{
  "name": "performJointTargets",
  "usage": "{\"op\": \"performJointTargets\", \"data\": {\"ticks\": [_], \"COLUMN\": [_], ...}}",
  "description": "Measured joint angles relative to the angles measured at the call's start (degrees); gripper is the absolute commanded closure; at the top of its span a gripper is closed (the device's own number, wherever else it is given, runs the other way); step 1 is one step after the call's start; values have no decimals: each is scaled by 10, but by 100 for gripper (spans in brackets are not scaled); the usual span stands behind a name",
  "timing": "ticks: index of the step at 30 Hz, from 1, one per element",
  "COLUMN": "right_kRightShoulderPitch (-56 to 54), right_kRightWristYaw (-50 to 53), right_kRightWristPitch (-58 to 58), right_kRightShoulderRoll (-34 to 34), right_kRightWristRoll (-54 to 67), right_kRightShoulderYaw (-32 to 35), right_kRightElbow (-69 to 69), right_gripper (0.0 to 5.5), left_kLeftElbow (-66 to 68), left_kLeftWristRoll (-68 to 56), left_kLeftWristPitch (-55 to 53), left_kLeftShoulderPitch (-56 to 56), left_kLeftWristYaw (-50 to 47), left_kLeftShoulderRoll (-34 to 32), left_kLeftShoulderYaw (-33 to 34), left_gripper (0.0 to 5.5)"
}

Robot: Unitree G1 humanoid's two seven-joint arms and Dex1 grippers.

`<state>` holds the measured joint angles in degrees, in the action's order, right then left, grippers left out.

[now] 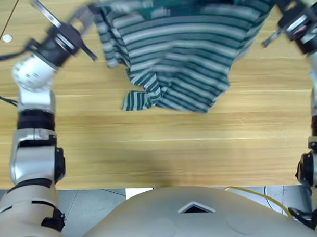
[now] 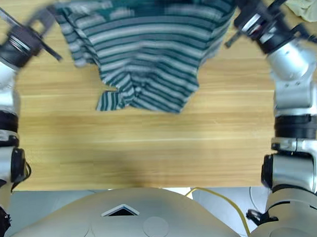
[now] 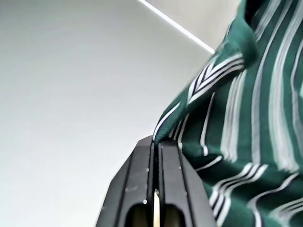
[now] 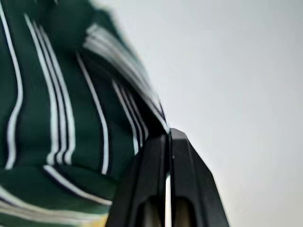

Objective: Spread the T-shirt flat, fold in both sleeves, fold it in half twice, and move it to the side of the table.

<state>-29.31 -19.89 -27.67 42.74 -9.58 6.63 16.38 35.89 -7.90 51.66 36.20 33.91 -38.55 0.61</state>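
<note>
Table point(image 1: 149, 145): filling most of the frame, lying under everything.
Shirt point(image 1: 182, 50): hanging bunched at the top middle; spreading is only starting, and sleeves, folds and moving are all waiting.
Left gripper point(image 3: 156, 144): pinching the shirt's upper left edge.
Right gripper point(image 4: 168, 137): pinching its upper right edge.
Pale cloth point(image 2: 295, 2): lying in the upper right corner, maybe crowding the spreading.
Dot point(image 1: 7, 38): sitting at the upper left.

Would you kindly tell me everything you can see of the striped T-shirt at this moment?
The T-shirt is dark green with pale horizontal stripes and looks like soft knit cloth. It is not flat. The left gripper and the right gripper each have their jaws shut on an upper edge, and the shirt hangs stretched between them. The cloth narrows downward into a wrinkled, bunched lower end with a twisted bit sticking out to the robot's left. That end seems to rest on the wooden table.
</note>
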Motion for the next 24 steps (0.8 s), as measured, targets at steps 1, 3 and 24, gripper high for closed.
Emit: {"op": "performJointTargets", "data": {"ticks": [1, 3, 24], "right_kRightShoulderPitch": [-11, -18, 587], "right_kRightWristYaw": [0, -4, -632], "right_kRightWristPitch": [2, 2, -237], "right_kRightShoulderRoll": [9, 18, 114], "right_kRightWristRoll": [17, 51, 720], "right_kRightShoulderYaw": [16, 44, 222], "right_kRightElbow": [12, 21, -396], "right_gripper": [550, 550, 550], "left_kLeftElbow": [-18, -47, -566], "left_kLeftWristRoll": [-20, -43, -524], "left_kLeftWristPitch": [-13, -39, -171], "left_kLeftShoulderPitch": [1, 1, -482], "left_kLeftWristYaw": [3, 6, 498], "left_kLeftShoulderRoll": [-9, -19, -119], "left_kLeftShoulderYaw": [16, 36, 189], "left_gripper": [546, 546, 546]}}
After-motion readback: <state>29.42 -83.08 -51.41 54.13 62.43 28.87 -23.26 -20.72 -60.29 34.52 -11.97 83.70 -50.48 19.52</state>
